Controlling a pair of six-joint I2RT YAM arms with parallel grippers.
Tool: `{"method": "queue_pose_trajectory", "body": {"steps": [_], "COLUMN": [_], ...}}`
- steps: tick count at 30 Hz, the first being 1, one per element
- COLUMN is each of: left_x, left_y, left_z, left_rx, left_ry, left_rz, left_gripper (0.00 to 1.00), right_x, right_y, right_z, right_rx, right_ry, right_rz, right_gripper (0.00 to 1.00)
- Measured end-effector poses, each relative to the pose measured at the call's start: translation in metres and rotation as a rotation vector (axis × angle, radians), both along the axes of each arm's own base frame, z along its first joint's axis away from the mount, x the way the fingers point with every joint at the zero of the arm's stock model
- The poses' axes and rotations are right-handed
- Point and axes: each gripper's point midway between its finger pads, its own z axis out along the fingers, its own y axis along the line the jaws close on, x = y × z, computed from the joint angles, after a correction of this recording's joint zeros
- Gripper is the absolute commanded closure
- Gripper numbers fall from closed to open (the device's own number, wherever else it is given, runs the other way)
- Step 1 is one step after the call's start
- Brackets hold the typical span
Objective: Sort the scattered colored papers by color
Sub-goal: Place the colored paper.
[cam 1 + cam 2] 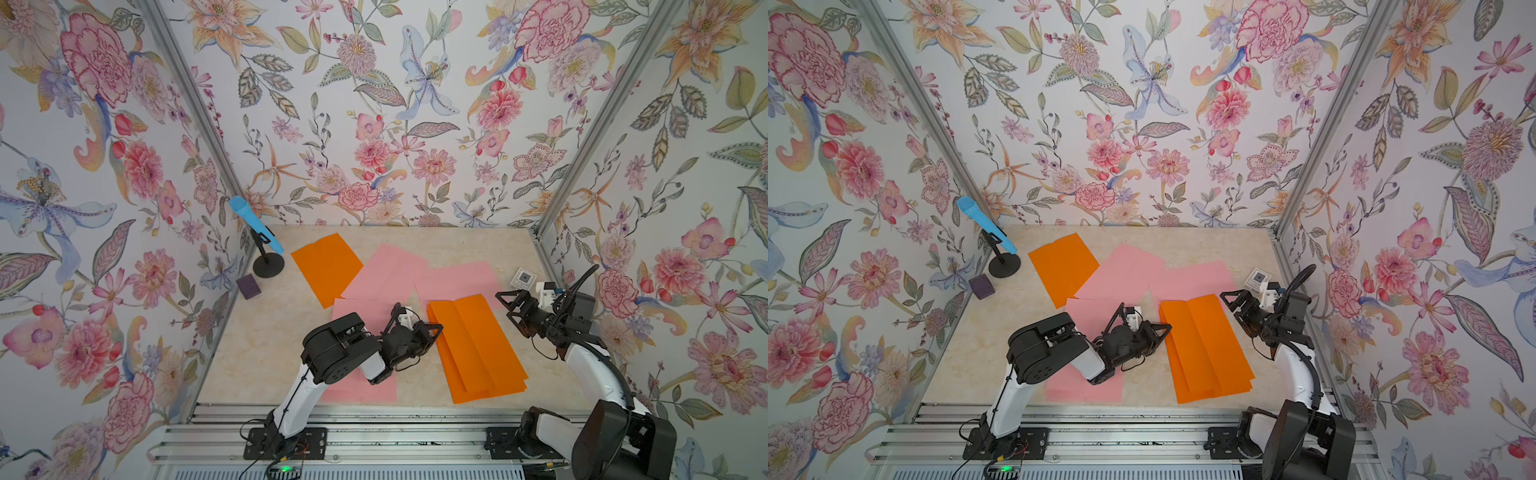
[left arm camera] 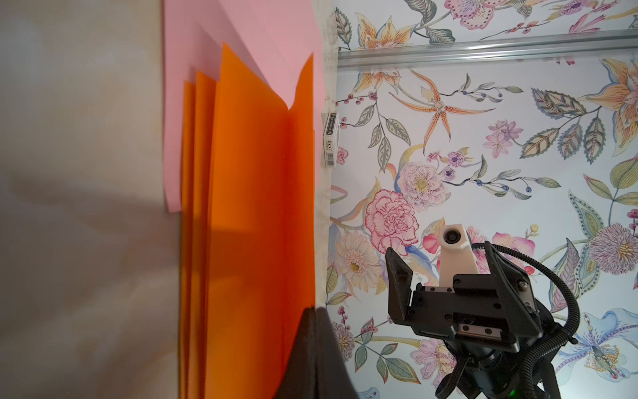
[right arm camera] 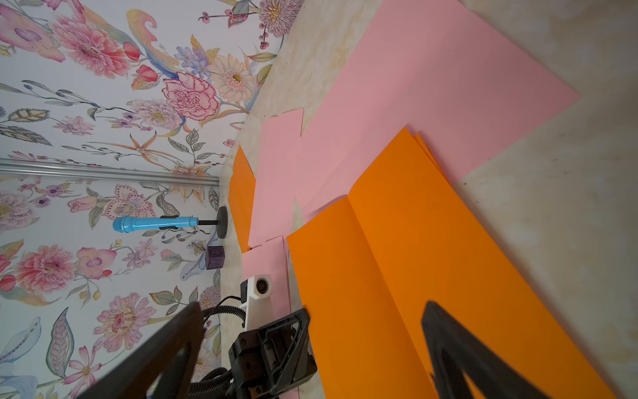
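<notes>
The left pincer, pressed together, sits at the edge of the orange stack, where three layered sheets show. The right pincer hangs spread near the stack's far corner. Farther back on the worktop lie three overlapping pink sheets and one lone orange sheet.

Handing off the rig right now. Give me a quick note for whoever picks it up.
Left gripper: shut, tip at the left edge of the orange stack; cannot tell whether it pinches a sheet.
Right gripper: open, empty, by the stack's far right corner.
Done: several orange sheets stacked at front right.
Left: lone orange sheet at far left must join the stack; pink sheets lie loosely overlapped, one under the left arm, not yet piled.
</notes>
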Motion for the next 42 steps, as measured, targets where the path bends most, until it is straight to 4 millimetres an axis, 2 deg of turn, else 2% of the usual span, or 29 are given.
{"method": "queue_pose_trajectory", "body": {"steps": [5, 6, 11, 12, 13, 19, 24, 28, 31, 34, 39, 42], "left_x": [-0.005, -0.004, 0.001, 0.002, 0.002, 0.007, 0.005, 0.007, 0.009, 0.011, 0.020, 0.023], "left_y": [0.003, 0.004, 0.009, 0.009, 0.008, -0.007, 0.003, 0.031, 0.038, 0.036, 0.020, 0.018], "left_z": [-0.003, -0.004, -0.001, 0.001, 0.004, 0.042, 0.052, 0.045, 0.032, 0.026, 0.024, 0.020], "left_rx": [0.004, 0.003, 0.001, 0.005, 0.013, 0.029, 0.149, 0.244, 0.297, 0.323, 0.320, 0.322], "left_ry": [0.013, 0.016, 0.023, 0.019, 0.012, -0.063, -0.107, -0.112, -0.099, -0.101, -0.107, -0.103], "left_rz": [-0.031, -0.035, -0.065, -0.075, -0.088, -0.148, -0.155, -0.111, -0.109, -0.121, -0.149, -0.154], "left_gripper": [1.00, 0.96, 0.49, 0.14, 0.01, 0.00, 0.00, 0.00, 0.00, 0.00, 0.00, 0.00], "right_x": [0.000, 0.000, 0.001, 0.002, 0.002, -0.002, -0.006, -0.004, -0.002, 0.000, 0.007, 0.014], "right_y": [-0.001, -0.001, -0.006, -0.008, -0.009, -0.017, -0.025, -0.031, -0.034, -0.035, -0.035, -0.036], "right_z": [-0.003, -0.004, -0.015, -0.018, -0.022, -0.058, -0.082, -0.087, -0.089, -0.093, -0.101, -0.101], "right_rx": [-0.003, -0.007, -0.049, -0.059, -0.072, -0.118, -0.150, -0.170, -0.183, -0.181, -0.158, -0.143], "right_ry": [0.009, 0.012, 0.055, 0.068, 0.082, 0.203, 0.293, 0.317, 0.322, 0.331, 0.355, 0.353], "right_rz": [-0.002, -0.004, -0.020, -0.024, -0.026, -0.048, -0.077, -0.093, -0.103, -0.108, -0.107, -0.105], "right_gripper": [0.00, 0.00, 0.00, 0.00, 0.00, 0.00, 0.00, 0.00, 0.00, 0.00, 0.00, 0.00]}}
